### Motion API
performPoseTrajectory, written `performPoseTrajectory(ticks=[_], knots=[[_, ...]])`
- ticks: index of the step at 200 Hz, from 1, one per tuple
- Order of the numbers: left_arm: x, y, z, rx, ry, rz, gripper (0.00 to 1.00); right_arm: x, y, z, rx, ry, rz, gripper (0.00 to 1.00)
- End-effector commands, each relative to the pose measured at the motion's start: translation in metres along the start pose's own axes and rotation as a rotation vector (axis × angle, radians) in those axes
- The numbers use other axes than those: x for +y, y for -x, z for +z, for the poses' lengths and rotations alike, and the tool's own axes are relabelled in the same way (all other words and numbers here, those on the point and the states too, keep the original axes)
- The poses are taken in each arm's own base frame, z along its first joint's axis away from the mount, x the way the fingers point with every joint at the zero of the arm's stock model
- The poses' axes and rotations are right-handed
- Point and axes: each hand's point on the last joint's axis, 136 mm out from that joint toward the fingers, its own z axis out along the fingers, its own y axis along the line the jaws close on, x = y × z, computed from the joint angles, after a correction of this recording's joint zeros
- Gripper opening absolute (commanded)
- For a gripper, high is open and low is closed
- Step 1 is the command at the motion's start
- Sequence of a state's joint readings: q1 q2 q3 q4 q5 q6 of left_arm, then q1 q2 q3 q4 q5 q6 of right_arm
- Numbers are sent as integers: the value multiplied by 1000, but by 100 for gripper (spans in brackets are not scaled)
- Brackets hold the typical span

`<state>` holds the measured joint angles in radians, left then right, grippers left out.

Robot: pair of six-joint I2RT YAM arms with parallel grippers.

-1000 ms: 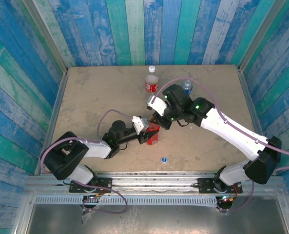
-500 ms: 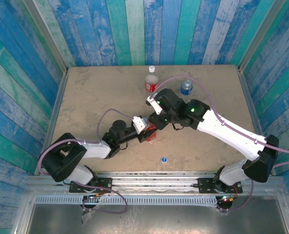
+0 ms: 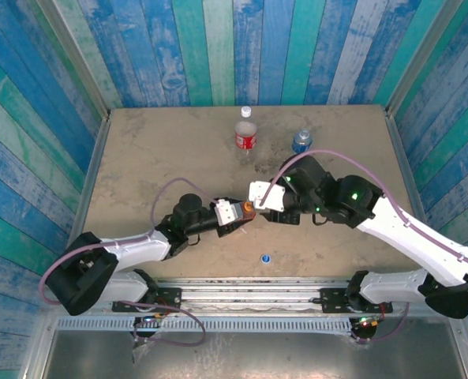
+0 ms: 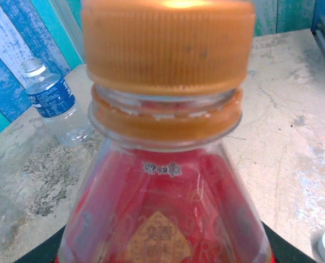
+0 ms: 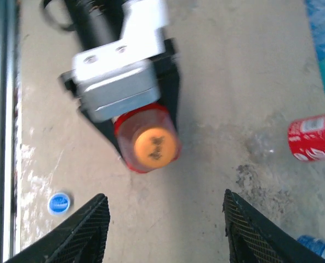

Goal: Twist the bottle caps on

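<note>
My left gripper is shut on the all-red bottle, which wears the orange cap on its neck. In the right wrist view that cap faces me end-on, ahead of my right gripper, whose jaws stand wide open and apart from it. From above, the right gripper sits just right of the cap. The blue cap lies loose near the front edge. The clear red-label bottle with a white cap and the blue-label bottle stand at the back.
Blue-green plank walls close in the table on three sides. The metal rail with the arm bases runs along the near edge. Bare tabletop stretches to the left and between the back bottles and the grippers.
My right gripper has opened, let go of the orange cap and drawn back to the right. The left gripper keeps hold of the red bottle, which now tilts toward the right arm.
</note>
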<state>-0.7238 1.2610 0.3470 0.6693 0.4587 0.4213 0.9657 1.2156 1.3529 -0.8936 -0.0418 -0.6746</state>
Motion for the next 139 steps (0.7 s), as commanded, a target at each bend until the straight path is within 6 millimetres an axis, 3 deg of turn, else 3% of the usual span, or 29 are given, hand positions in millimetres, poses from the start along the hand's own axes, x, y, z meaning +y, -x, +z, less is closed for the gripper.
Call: performPoseTrajectory(ticks=[1, 75, 139], knots=[[-5, 9, -4, -10, -39, 48, 51, 18, -11, 11, 56, 103, -253, 54], [-11, 10, -3, -20, -77, 44, 52, 17, -4, 44, 137, 171, -295, 52], [-12, 11, -4, -23, -83, 40, 52, 19, -3, 55, 163, 195, -239, 39]])
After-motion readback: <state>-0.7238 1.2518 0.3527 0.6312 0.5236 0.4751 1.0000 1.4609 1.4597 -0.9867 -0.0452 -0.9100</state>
